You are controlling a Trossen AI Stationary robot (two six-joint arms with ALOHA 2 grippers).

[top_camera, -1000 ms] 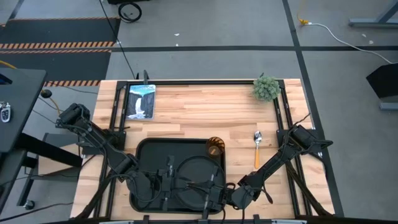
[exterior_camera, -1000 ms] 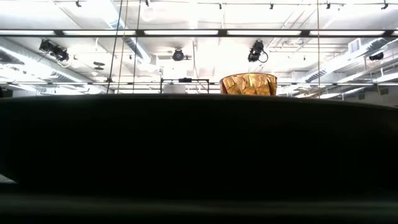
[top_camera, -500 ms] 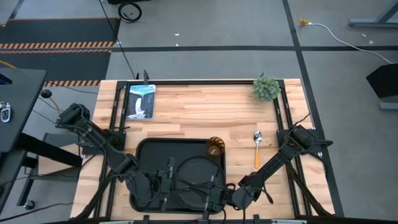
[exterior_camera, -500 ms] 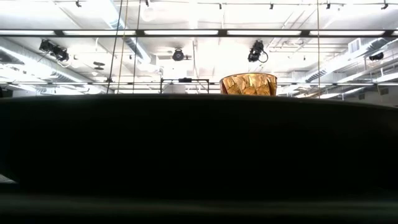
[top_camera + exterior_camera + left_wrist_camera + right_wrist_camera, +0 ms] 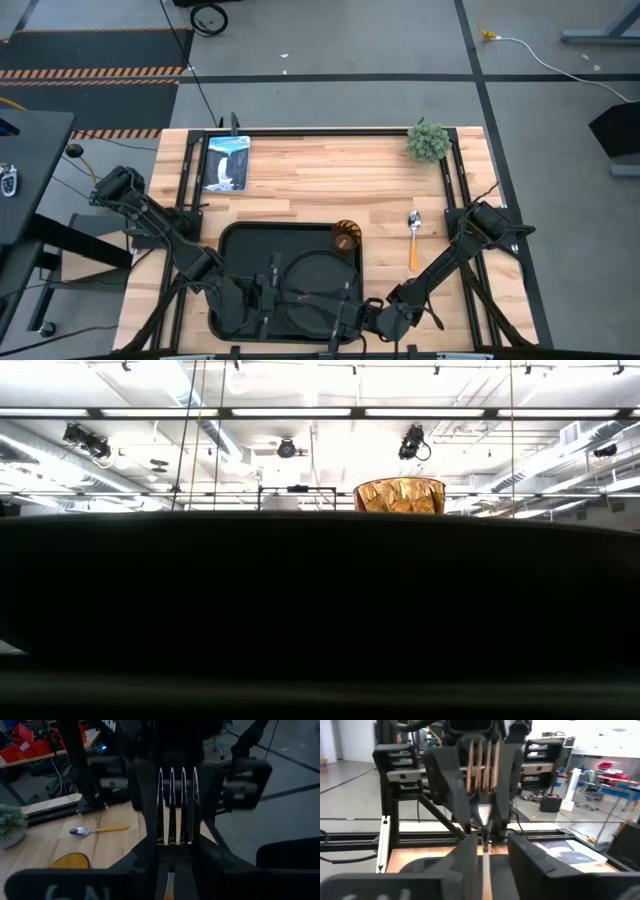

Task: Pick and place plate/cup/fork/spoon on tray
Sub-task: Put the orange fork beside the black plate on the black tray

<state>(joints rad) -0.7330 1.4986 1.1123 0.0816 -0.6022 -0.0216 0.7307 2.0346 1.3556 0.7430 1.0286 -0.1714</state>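
A: From above, what's on the wooden table [image 5: 330, 180]?
B: The tray [image 5: 232, 250] at the near edge holds the plate [image 5: 312, 275] and the cup [image 5: 346, 236]; the spoon [image 5: 414, 238] lies beside it.
A: The grippers?
B: The left gripper [image 5: 278, 298] and right gripper [image 5: 340, 315] meet over the plate.
A: Wrist views?
B: Both show the fork [image 5: 176, 810], tines upright.

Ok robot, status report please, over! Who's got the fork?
Left gripper shut on the fork, above the plate. Right gripper facing it, close. Cup at tray corner; spoon on table. Nothing blocking.
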